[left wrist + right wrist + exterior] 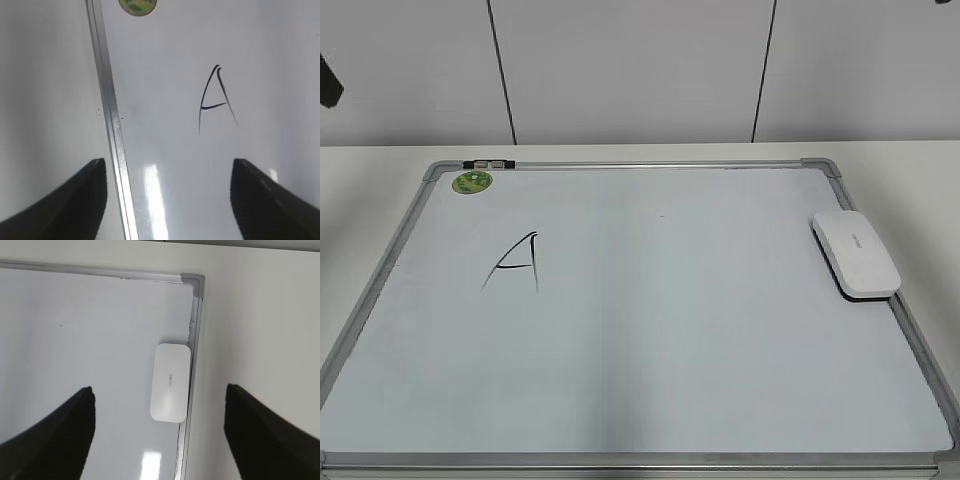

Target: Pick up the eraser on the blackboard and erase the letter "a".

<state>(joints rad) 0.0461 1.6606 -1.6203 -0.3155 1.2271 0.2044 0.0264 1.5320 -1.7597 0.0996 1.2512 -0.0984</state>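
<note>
The white eraser [855, 252] lies flat on the whiteboard [670, 340] against its right frame, small grey lettering on top. In the right wrist view the eraser [170, 382] lies ahead of my open, empty right gripper [160, 435], which hovers above the board's right edge. My left gripper [167, 200] is open and empty above the board's left frame [112, 125]. A tall angular capital "A" [515, 263] is drawn on the board's left half and also shows in the left wrist view [215, 100]. No lowercase "a" shows in any view. Only the grippers' tips show in the exterior view.
A round green sticker [473, 182] sits at the board's far left corner. A tiny dark speck [660, 214] marks the board's middle far part. The board lies on a white table [920, 170] before a white panelled wall.
</note>
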